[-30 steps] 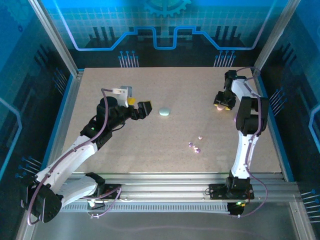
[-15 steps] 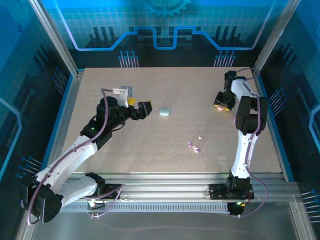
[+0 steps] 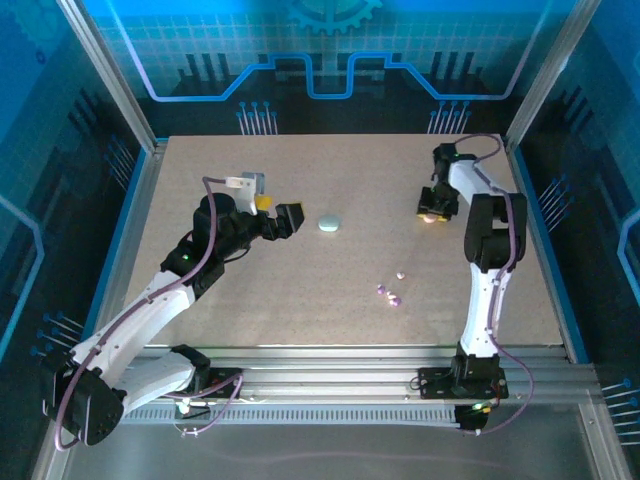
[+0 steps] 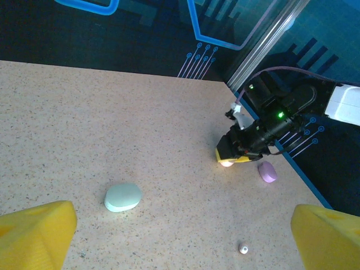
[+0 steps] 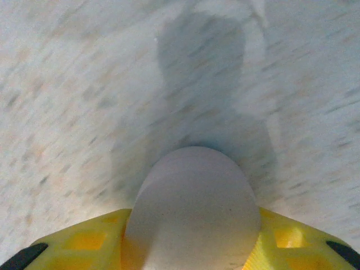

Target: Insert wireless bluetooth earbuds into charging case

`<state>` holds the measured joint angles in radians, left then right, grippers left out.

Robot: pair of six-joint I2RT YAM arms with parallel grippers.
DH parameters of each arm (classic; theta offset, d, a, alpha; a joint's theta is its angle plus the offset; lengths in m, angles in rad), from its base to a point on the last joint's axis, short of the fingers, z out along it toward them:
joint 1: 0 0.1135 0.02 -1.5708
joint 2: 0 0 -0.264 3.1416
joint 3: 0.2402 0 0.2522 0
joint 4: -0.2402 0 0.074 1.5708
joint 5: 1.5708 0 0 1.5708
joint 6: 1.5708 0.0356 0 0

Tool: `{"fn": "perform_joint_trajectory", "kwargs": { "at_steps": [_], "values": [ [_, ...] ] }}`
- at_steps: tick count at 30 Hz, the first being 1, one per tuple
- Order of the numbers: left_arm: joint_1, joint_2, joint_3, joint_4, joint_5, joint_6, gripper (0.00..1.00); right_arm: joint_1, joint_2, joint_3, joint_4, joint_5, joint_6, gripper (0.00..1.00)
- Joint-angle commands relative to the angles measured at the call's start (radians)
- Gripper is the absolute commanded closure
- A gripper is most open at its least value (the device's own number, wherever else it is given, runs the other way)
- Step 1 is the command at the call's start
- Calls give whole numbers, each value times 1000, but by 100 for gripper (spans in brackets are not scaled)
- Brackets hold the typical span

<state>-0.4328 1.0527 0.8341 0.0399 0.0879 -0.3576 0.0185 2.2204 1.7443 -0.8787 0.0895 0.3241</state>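
Though blurred — case (image 5: 191,205) in right gripper (image 3: 431,208).

The left arm stretches forward, bent at the elbow, its claw (image 3: 279,213) held high with yellow fingers (image 4: 36,233) spread wide and empty. The right arm rises upright and folds down at the wrist. Its claw (image 3: 432,211) points downward, fingers (image 5: 84,242) touching both sides of a pale rounded case (image 5: 194,208).

Table (image 3: 300,180) centre open; mint case (image 3: 329,222), earbuds (image 3: 390,293) obstruct.
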Motion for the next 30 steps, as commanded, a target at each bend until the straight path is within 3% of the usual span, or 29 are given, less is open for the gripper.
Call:
{"fn": "perform_joint_trajectory", "kwargs": {
  "at_steps": [1,13,20,30],
  "values": [
    [7,-7,-10,25,14,20,1,108,-79,-86,-22,-6,-67,59],
    [7,-16,-30,46,-9,18,1,453,-188,-234,11,23,-206,57],
    [8,-20,-33,47,-11,21,1,528,-171,-232,17,-5,-271,55],
    [7,-12,-31,48,-8,20,1,524,-149,-229,21,10,-229,50]
  ]
}}
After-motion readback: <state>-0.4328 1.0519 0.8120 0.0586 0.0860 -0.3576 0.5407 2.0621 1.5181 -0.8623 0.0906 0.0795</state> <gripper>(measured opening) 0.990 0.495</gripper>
